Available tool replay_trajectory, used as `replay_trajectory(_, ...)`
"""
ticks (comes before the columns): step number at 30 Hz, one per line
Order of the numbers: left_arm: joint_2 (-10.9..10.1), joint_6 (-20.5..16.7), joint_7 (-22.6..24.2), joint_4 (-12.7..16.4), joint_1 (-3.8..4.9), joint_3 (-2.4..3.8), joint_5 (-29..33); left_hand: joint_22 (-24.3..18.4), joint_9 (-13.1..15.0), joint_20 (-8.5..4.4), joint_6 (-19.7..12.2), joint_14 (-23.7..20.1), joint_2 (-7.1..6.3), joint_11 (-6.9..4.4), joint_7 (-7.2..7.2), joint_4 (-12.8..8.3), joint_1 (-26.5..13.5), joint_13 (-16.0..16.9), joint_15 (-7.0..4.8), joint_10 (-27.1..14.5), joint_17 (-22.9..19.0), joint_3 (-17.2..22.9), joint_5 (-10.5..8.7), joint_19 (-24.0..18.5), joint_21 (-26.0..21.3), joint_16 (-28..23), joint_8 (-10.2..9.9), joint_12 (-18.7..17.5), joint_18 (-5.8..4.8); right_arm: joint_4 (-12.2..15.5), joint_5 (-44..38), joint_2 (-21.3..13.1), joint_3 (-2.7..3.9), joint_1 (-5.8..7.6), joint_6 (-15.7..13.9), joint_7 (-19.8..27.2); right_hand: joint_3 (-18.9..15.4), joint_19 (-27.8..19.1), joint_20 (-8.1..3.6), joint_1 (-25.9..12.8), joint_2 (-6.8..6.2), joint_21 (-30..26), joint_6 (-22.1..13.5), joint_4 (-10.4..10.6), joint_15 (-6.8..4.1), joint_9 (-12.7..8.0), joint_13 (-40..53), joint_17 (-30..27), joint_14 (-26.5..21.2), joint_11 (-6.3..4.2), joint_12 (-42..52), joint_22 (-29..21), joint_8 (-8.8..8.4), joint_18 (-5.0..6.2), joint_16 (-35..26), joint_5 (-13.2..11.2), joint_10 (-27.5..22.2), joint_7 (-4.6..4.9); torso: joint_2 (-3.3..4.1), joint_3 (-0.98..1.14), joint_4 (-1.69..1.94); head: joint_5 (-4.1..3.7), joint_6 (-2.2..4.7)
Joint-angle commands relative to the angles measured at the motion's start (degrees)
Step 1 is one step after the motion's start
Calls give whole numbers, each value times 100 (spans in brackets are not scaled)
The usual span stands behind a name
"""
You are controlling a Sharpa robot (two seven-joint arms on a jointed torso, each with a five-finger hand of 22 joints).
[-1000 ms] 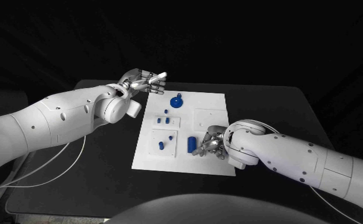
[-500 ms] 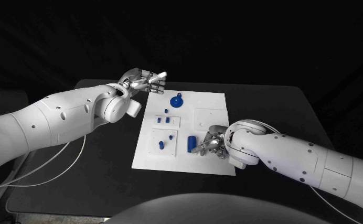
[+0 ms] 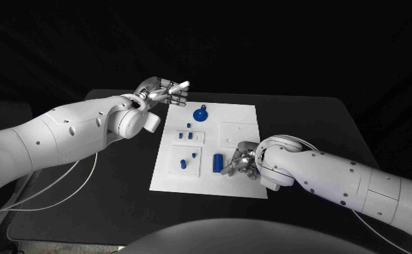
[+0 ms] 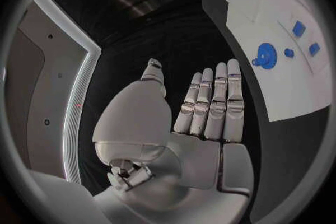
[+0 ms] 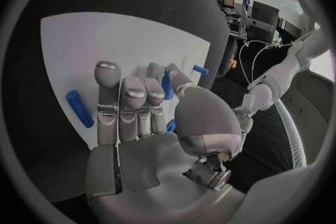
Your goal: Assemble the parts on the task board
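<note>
**Inspector:** State of the right hand (image 3: 239, 163)?

**Assistant:** It sits low over the near right part of the task board (image 3: 242, 114). In the right wrist view a blue cylinder on the board shows behind the gap between the thumb and the fingers (image 5: 133, 102). It is not pinched; the hand is empty. A loose blue cylinder (image 3: 217, 160) lies flat just beside the hand.

**Inspector:** And the left hand (image 3: 164, 93)?

**Assistant:** Fingers straight and pressed together, holding nothing, hovering off the board's far left corner, near the round blue knob (image 3: 200, 115).

**Inspector:** Remaining parts?

**Assistant:** Two small blue pegs (image 3: 184, 137) in a raised block, and more blue pieces (image 3: 182, 163) on the near left block.

**Inspector:** Risks?

**Assistant:** In my judgement, two. The hand's knuckles could nudge the cylinder and roll it away. The board appears unsecured, so downward pressure off-centre could shift it; the left hand is not bracing it.
</note>
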Motion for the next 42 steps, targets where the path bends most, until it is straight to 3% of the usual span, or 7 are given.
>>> replay_trajectory(1,10,69,20,8,4,3,-19,-7,5,16,5,-21,39,-4,-16,-20,-16,1,1,-14,-3,-6,-12,-28,-11,0,-8,-18,-9,29,-20,-14,-1,-4,31,38,-52,274,-25,68,-103,28,34,0,-17,-15,-5,0,20,-7,13,4,-9,-33,23,19,-12,-16,4,2,0,2,-4)
replay_trajectory(8,-3,60,12,10,4,2,-22,-7,5,16,11,-25,43,-4,-16,-28,-24,1,3,-14,-4,-10,-12,-29,-11,0,-7,-19,-9,123,77,-92,-1,-24,-143,191,-139,275,-40,230,-627,51,94,703,-25,5,0,6,8,-3,32,16,-4,-39,27,-198,-4,2,4,4,2,15,-5)
replay_trajectory(15,-31,50,16,19,4,1,-24,-8,6,16,15,-26,36,-5,-19,-26,-21,1,2,-14,-4,-9,-12,-30,-11,0,-7,-19,-9,299,209,-364,32,-39,-259,386,-150,277,-45,429,-629,26,16,933,-23,-37,79,-12,8,13,120,3,-17,-39,-15,-196,-8,31,2,6,-11,22,11)
replay_trajectory(19,-43,28,53,25,5,0,-24,-8,6,16,15,-26,36,-5,-19,-26,-21,1,2,-14,-4,-9,-12,-30,-11,0,-7,-19,-9,441,275,-595,184,-42,-274,559,-135,278,-28,498,-493,9,-169,864,-6,-250,128,-33,9,48,170,-8,-19,-11,-39,-189,-16,101,-4,8,-20,2,34)
replay_trajectory(29,-103,-91,276,78,4,-6,-35,-6,5,11,26,-2,72,-15,-23,-124,23,2,-5,19,-2,-29,-12,-18,-8,1,-7,-16,-9,631,90,-1241,731,-41,-172,510,9,280,5,439,-205,73,-169,402,10,-735,298,-48,15,54,452,6,-16,27,-17,4,27,96,-5,6,-16,-101,106)
replay_trajectory(37,-95,-81,307,84,4,-12,-32,-6,6,8,47,2,128,-24,-30,-208,5,1,-9,56,-2,-59,-12,-13,-7,0,-6,-18,-10,498,-466,-1465,832,-79,89,220,58,278,5,388,-176,98,-160,285,11,-771,284,-49,15,50,416,13,-12,20,6,66,26,89,3,5,-6,-146,137)
replay_trajectory(42,-85,-68,302,84,4,-16,-31,-6,5,9,45,2,133,-23,-29,-223,15,1,-8,54,-1,-58,-11,-14,-8,1,-7,-18,-10,459,-757,-1468,843,-202,192,10,424,277,14,380,-402,94,-170,518,21,-775,277,-59,11,60,392,16,-12,22,12,-102,19,102,1,-1,3,-151,132)
